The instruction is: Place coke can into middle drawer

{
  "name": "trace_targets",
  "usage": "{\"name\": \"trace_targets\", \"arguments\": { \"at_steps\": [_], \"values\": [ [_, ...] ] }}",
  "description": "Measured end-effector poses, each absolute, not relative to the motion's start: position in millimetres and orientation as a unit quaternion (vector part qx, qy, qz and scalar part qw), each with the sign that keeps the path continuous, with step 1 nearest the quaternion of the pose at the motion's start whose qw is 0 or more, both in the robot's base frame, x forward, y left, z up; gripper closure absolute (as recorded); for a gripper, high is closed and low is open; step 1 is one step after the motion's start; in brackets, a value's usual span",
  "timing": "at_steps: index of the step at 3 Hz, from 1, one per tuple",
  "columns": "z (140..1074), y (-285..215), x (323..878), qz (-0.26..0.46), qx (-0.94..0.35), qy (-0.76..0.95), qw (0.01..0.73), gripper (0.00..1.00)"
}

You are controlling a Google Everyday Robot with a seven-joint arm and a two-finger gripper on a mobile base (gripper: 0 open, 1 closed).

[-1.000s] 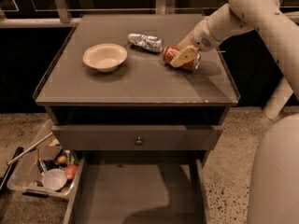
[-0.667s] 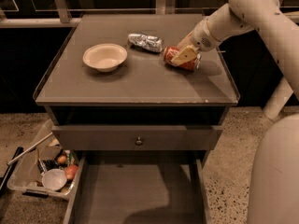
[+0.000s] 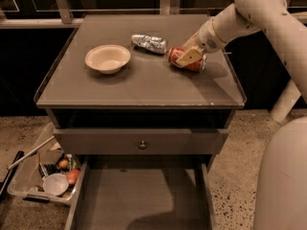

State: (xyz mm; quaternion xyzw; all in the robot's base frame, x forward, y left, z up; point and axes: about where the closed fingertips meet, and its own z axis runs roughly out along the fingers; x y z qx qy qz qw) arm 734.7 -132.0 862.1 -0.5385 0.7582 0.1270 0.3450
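The coke can (image 3: 175, 54) is red and lies on its side on the cabinet top (image 3: 144, 87), right of centre towards the back. My gripper (image 3: 188, 60) reaches in from the upper right and is shut on the can. One tan finger (image 3: 189, 56) lies across the can's front; the other is hidden behind it. The can rests on the surface. The middle drawer (image 3: 139, 193) is pulled open below, at the bottom of the view, with a bare grey floor.
A cream bowl (image 3: 107, 57) sits on the left of the cabinet top. A crumpled silver can (image 3: 149, 43) lies just left of the coke can. A shut drawer front with a knob (image 3: 142, 144) is above the open drawer. A plastic bin of clutter (image 3: 43, 178) stands on the floor at left.
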Motion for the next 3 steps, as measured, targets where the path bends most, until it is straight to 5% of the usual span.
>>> {"name": "trace_targets", "arguments": {
  "at_steps": [3],
  "values": [
    [917,-84,678,0.128,-0.601,0.715,0.333,1.00]
  ]
}}
